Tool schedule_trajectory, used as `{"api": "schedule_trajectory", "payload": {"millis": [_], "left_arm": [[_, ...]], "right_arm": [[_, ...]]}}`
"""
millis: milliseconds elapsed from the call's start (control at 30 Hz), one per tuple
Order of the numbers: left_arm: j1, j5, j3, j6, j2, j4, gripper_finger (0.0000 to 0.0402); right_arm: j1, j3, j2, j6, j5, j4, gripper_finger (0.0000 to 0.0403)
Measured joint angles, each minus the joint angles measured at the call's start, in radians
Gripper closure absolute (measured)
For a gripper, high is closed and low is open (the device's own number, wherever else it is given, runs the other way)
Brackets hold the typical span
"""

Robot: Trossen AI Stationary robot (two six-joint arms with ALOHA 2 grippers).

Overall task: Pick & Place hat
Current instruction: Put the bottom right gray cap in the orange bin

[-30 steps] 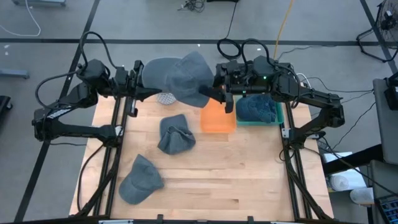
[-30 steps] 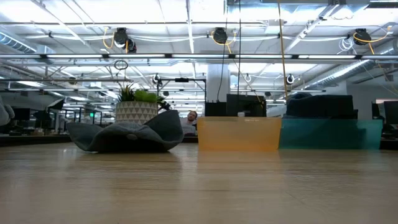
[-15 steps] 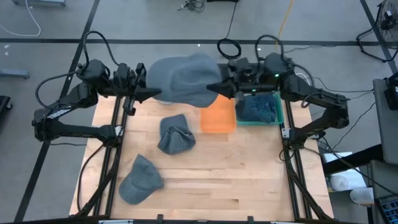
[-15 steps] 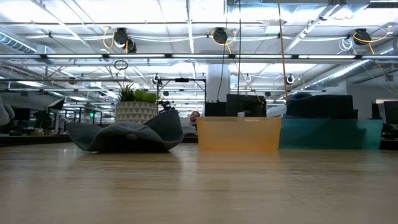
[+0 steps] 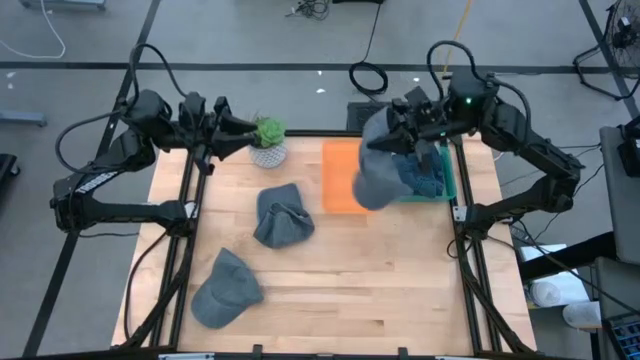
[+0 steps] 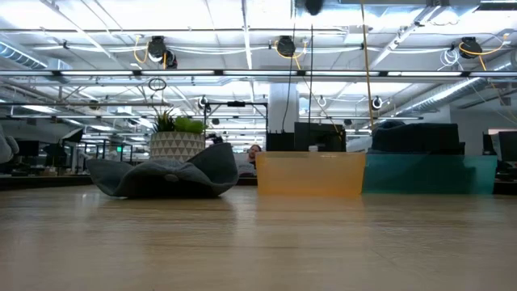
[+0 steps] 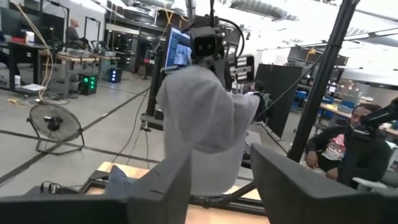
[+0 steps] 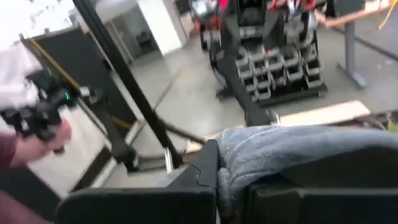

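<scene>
a grey-blue fabric hat [image 5: 377, 165] is held aloft, pinched in the closed right gripper [image 5: 398, 128], above the orange plastic bin [image 5: 341, 178] and teal bin [image 5: 444, 186] at the table's far edge. the left gripper [image 5: 232, 134] is seen open and empty beside a potted plant [image 5: 267, 141].

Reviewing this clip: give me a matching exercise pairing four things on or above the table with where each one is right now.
Things:
1. carried hat
2. crumpled hat
3. flat cap
4. potted plant

Places:
A. table's near left part
B. far edge, by the left gripper
C. hanging from the right gripper over the bins
D. middle of the table

Pairs: 1-C, 2-D, 3-A, 4-B
</scene>
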Motion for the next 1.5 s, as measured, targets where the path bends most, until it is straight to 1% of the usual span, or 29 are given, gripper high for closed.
{"api": "schedule_trajectory", "payload": {"millis": [133,333,433,533,633,800,867,933,1067,1167,1267,1500], "left_arm": [[0.001,-0.004,0.000,-0.020,0.000,0.000,0.0219],[0.001,-0.002,0.000,-0.073,0.000,-0.004,0.0216],[0.000,-0.001,0.000,-0.078,0.000,-0.014,0.0215],[0.001,-0.001,0.000,-0.080,0.000,-0.021,0.0215],[0.001,-0.001,0.000,-0.080,0.000,-0.034,0.0215],[0.001,-0.004,0.000,-0.080,0.001,-0.035,0.0215],[0.001,-0.004,0.000,-0.078,0.002,-0.036,0.0215],[0.001,-0.004,0.000,-0.078,0.002,-0.035,0.0215],[0.001,-0.004,0.000,-0.078,0.002,-0.037,0.0215],[0.001,-0.003,0.000,-0.073,0.002,-0.046,0.0215],[0.003,-0.003,0.000,-0.071,0.002,-0.055,0.0215],[0.003,-0.003,0.000,-0.070,0.002,-0.060,0.0215]], "right_arm": [[-0.010,0.013,0.011,-0.157,0.000,-0.142,0.0401],[-0.008,0.013,0.021,-0.348,0.075,-0.264,0.0402],[0.014,0.014,0.021,-0.457,0.186,-0.326,0.0402],[0.043,0.014,0.023,-0.561,0.319,-0.392,0.0402],[0.076,0.014,0.022,-0.636,0.434,-0.447,0.0402],[0.153,0.014,0.033,-0.805,0.657,-0.510,0.0402],[0.174,0.014,0.039,-0.878,0.728,-0.523,0.0402],[0.184,0.014,0.057,-0.930,0.773,-0.527,0.0402],[0.186,0.015,0.099,-1.030,0.811,-0.542,0.0402],[0.186,0.015,0.134,-1.136,0.835,-0.564,0.0402],[0.186,0.015,0.174,-1.226,0.834,-0.579,0.0402],[0.185,0.015,0.245,-1.335,0.832,-0.607,0.0402]]}}
